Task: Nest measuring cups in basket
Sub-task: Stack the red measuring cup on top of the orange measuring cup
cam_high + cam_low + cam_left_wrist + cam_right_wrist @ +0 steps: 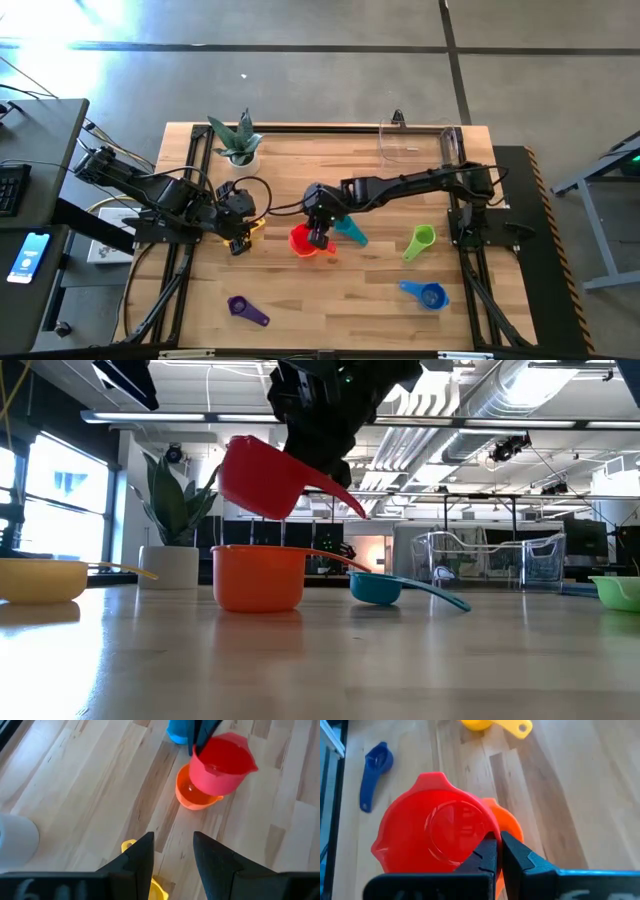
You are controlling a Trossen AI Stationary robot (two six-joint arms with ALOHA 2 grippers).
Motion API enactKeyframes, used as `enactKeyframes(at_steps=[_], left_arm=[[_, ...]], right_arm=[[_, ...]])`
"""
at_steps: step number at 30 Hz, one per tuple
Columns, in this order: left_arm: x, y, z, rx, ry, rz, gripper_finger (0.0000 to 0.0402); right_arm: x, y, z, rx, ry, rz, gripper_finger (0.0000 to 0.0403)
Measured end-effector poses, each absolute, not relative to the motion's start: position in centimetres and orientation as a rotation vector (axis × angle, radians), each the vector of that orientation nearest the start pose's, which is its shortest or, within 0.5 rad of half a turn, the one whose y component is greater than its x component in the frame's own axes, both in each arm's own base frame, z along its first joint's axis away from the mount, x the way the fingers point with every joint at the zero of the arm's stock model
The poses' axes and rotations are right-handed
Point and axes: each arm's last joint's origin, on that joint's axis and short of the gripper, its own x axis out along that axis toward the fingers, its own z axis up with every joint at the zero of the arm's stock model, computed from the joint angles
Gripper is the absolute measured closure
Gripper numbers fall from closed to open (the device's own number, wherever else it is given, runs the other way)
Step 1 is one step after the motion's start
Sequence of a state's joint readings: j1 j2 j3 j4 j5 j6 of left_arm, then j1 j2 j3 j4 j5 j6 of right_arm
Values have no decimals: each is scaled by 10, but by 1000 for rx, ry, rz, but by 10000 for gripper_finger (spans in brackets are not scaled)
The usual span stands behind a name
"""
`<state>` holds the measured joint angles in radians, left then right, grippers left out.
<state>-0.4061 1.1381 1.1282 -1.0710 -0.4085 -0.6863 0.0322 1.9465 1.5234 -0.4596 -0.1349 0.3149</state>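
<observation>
Just below the right gripper, the red cup hangs clear of the orange cup, tilted, its rim pinched between the closed fingers, and the drop into the orange one has not yet happened. Beside that gripper, the teal cup lies on the table; farther out from it sit the green cup and the blue cup, and well away, towards the front edge, the purple cup. The left gripper waits with fingers spread and nothing between them, the yellow cup right under its tips. By my reckoning this is early going: no cup is nested yet, none is in the clear basket, which stands empty at the far edge, well apart from everything. Now, the low view gives the daylight gap between red and orange that the overhead flattens into one blob. The right wrist view shows the red cup's inside and the pinch on its rim, while the left wrist view looks down into the orange cup and finds it empty. The potted plant reads properly from above and in the low view.
</observation>
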Motion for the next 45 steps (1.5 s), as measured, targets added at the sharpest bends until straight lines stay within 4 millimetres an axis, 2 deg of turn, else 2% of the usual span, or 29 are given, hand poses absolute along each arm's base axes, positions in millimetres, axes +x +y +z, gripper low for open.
enactKeyframes(at_steps=[13, 30, 41, 45], left_arm=[[188, -68, 318, -269, 916, 367, 273], [188, -68, 318, -277, 914, 371, 273], [188, -68, 318, -278, 914, 371, 273], [188, -68, 318, -277, 914, 371, 273]], right_arm=[[432, 18, 202, 291, 976, 11, 403], [432, 18, 198, 286, 995, 4, 402], [432, 18, 198, 286, 991, 16, 342], [432, 18, 198, 295, 991, 10, 331]])
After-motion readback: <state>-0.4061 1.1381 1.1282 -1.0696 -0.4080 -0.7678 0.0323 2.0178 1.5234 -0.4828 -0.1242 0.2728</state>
